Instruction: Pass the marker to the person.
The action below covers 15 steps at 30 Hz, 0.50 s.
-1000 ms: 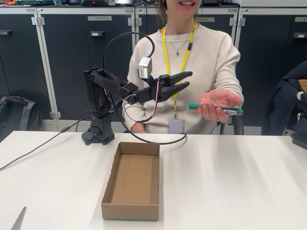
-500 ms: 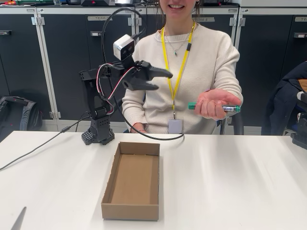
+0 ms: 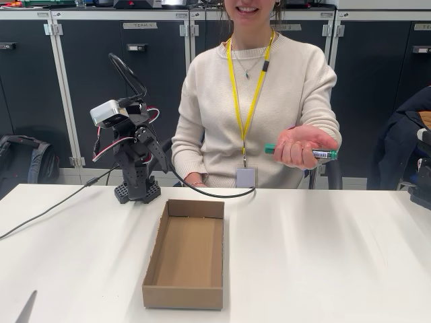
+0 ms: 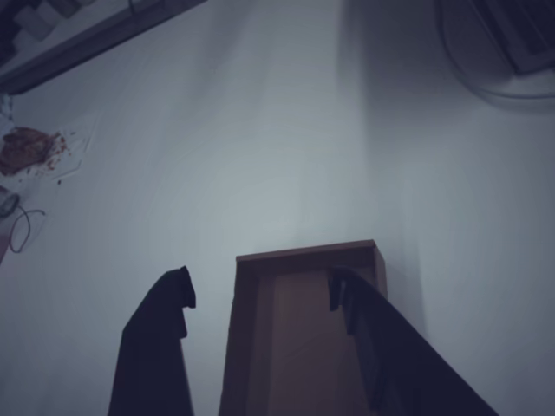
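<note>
The person [image 3: 259, 87] sits behind the table and holds out one hand, palm up. The marker [image 3: 301, 151], with a green cap and dark barrel, lies across that hand, level and well above the table. My gripper [image 3: 155, 155] is folded back over the arm's base at the left, far from the marker. In the wrist view my gripper [image 4: 260, 282] stands open with nothing between its dark fingers [image 4: 156, 347], and it looks down at the table.
An open, empty cardboard box [image 3: 182, 296] lies on the white table [image 3: 323, 256] in front of the arm's base; its end [image 4: 303, 260] shows under the fingers. A black cable [image 3: 54, 205] trails left. Dark cabinets stand behind.
The arm has drawn back from the person and folded down over its base, the gripper swinging from pointing right to pointing down. The person's hand has closed a little on the marker.
</note>
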Available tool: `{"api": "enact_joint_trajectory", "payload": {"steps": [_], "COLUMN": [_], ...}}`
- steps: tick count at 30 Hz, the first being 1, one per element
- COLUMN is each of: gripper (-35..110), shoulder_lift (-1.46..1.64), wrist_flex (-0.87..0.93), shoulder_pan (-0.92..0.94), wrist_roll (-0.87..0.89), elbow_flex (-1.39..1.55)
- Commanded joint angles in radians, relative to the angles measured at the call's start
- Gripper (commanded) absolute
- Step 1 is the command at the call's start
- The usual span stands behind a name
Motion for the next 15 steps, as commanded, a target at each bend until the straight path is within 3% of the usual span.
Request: {"api": "enact_joint_trajectory", "payload": {"steps": [1, 15], "gripper": [33, 32], "shoulder_lift": [0.044, 0.046], "wrist_flex": [-0.028, -0.038], "shoulder_pan": [0.008, 0.011], "wrist_roll": [0.012, 0.014], "elbow_flex": [0.002, 0.017]}}
